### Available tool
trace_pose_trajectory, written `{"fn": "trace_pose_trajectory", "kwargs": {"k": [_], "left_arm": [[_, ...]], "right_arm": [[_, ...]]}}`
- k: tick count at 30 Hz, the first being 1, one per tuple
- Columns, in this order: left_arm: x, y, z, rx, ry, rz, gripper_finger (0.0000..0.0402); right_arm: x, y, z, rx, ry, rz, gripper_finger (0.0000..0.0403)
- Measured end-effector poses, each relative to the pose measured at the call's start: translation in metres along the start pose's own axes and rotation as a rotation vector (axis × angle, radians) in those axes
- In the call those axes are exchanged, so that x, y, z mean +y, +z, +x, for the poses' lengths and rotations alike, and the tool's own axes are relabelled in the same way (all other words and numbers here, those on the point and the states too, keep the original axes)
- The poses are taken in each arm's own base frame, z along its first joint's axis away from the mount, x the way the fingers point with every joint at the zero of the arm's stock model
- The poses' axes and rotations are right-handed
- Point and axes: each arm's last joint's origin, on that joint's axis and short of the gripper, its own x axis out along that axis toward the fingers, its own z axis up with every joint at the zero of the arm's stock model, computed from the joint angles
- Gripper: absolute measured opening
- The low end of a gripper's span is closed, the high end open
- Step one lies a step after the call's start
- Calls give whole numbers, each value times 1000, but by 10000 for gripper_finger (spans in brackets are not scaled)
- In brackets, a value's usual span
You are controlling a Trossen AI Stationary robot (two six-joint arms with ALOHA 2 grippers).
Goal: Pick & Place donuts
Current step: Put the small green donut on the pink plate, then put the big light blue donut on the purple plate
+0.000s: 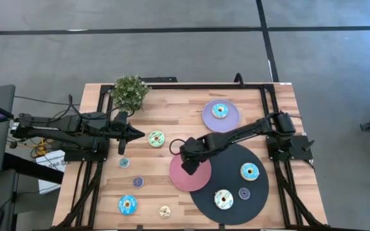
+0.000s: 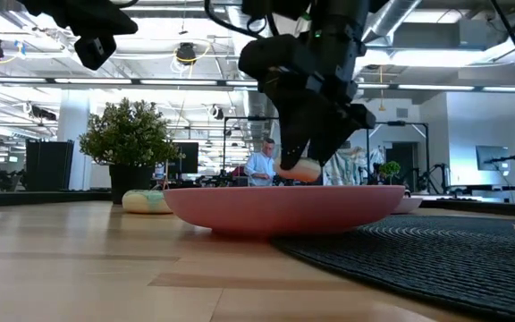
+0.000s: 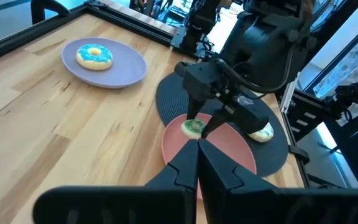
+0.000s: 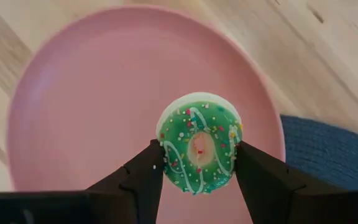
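Note:
My right gripper (image 4: 199,171) is over the pink plate (image 1: 201,183), shut on a green-iced donut (image 4: 199,143) with sprinkles. The low view shows that donut (image 2: 298,168) just above the plate's rim (image 2: 240,201). My left gripper (image 3: 197,155) is shut and hovers off the table near the left side (image 1: 135,134), beside a green donut (image 1: 156,138) lying flat on the wood. Other donuts lie flat: a small blue one (image 1: 124,163), a small purple one (image 1: 138,182), a big blue one (image 1: 127,205) and a yellow one (image 1: 165,212). My right gripper pinches the green donut between its two fingers (image 4: 148,168), which sit on opposite sides of the ring's outer edge (image 4: 161,146). The fingers come from above, pointing down. The iced face looks up toward the wrist. The donut hangs just above the pink plate; whether it touches the plate, I cannot tell.
A lilac plate (image 1: 231,119) near the far edge holds a blue donut (image 1: 220,110). The big black disc (image 1: 236,183) at the near right carries a blue donut (image 1: 250,171), a white-green one (image 1: 223,199) and a small purple one (image 1: 244,193). A potted plant (image 1: 130,91) stands at the far left.

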Motion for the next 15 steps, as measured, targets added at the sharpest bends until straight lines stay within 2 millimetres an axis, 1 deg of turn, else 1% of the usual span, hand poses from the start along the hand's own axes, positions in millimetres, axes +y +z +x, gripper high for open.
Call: {"fn": "trace_pose_trajectory", "kwargs": {"k": [8,10,14,15], "left_arm": [[0,0,0,-1,0,-4,0],[0,0,0,-1,0,-5,0],[0,0,0,-1,0,-5,0],[0,0,0,-2,0,-5,1]], "right_arm": [[-7,5,0,32,-8,12,246],[-8,5,0,31,-8,6,254],[-9,5,0,47,-8,-12,255],[-11,4,-4,55,-11,-10,255]]}}
